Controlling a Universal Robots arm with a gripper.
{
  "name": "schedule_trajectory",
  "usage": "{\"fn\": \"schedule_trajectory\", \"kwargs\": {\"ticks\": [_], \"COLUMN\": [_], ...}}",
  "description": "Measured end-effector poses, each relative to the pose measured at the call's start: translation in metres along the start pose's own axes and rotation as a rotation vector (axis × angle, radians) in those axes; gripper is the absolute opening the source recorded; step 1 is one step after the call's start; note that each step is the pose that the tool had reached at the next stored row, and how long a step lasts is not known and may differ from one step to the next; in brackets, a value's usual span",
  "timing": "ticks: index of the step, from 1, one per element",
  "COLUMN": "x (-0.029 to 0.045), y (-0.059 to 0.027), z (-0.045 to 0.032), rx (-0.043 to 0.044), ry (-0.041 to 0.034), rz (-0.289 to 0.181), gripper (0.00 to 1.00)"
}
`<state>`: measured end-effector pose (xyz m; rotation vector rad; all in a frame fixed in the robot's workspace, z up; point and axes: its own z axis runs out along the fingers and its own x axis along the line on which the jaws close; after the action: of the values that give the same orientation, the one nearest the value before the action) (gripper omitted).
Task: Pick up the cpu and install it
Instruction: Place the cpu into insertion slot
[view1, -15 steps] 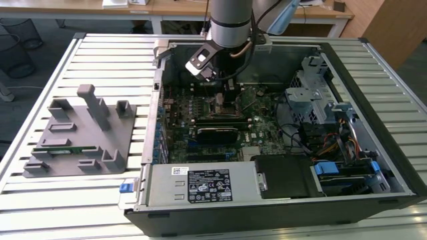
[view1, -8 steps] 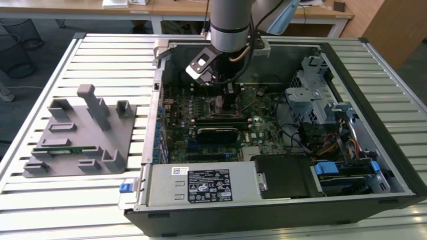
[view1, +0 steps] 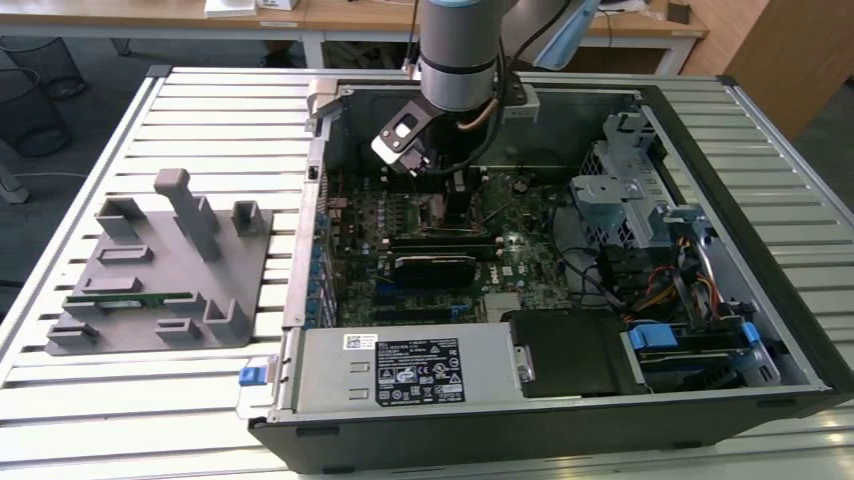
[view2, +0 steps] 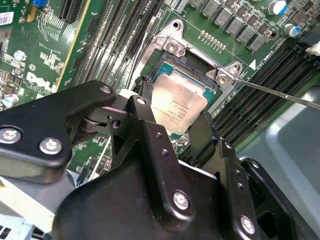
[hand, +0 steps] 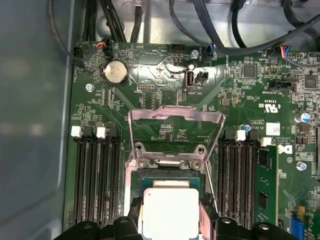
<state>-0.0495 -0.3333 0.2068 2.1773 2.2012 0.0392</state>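
Note:
The cpu (view2: 177, 106), a flat square chip with a silvery top, sits between my gripper's (view2: 175, 120) two black fingers (view2: 143, 111), which are shut on its opposite edges. It is held low over the black motherboard socket (view2: 192, 67), roughly lined up with it; whether it rests in the seat I cannot tell. In the first wrist view the cpu (hand: 170, 210) shows pale, with the socket's metal load plate (hand: 175, 116) swung up and open beyond it. In the exterior view the gripper (view1: 454, 190) reaches down into the open computer case.
Memory slots (hand: 95, 175) flank the socket on both sides. A thin metal lever (view2: 280, 93) juts out past the socket. On the exterior view's left stands a grey plastic fixture (view1: 160, 270) holding a green memory stick (view1: 127, 298). Case walls (view1: 315, 200), drive cage (view1: 627, 190) and power supply (view1: 400, 370) hem the board.

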Motion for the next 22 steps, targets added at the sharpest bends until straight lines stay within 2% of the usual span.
{"fn": "schedule_trajectory", "kwargs": {"ticks": [8, 22], "x": [0.0001, 0.0001], "y": [-0.0004, -0.0008], "z": [0.0073, 0.0136], "rx": [0.0001, 0.0006], "ry": [-0.0003, -0.0005], "rz": [0.010, 0.015], "gripper": [0.53, 0.53]}}
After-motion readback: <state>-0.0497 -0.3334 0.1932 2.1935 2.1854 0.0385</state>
